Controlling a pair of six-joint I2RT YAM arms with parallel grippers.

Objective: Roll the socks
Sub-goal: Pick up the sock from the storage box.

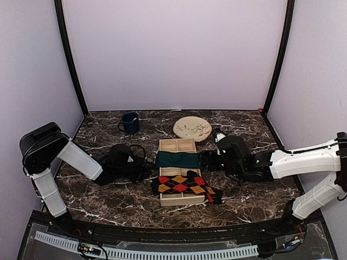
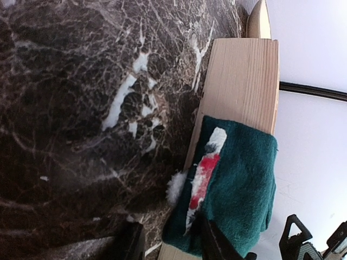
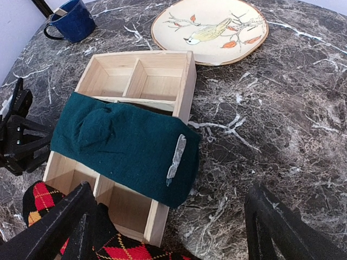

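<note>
The argyle socks (image 1: 184, 187) lie over the near end of the wooden box (image 1: 177, 140). Behind them the green socks (image 1: 178, 160) lie flat across its middle, not rolled. The right gripper (image 1: 209, 161) is wide open at their right end, likely to grab them. The left gripper (image 1: 140, 161) is at their left end; I cannot tell if it is open. The box walls may block a grab. A mug (image 1: 130, 123) and plate (image 1: 192, 128) stand far back.

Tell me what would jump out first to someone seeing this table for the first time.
A wooden tray sits in the middle of the marble table, with dark green socks draped across its middle and bright argyle socks over its near end. Behind it, a bird-painted plate lies slightly to the right and a blue mug to the left.
</note>
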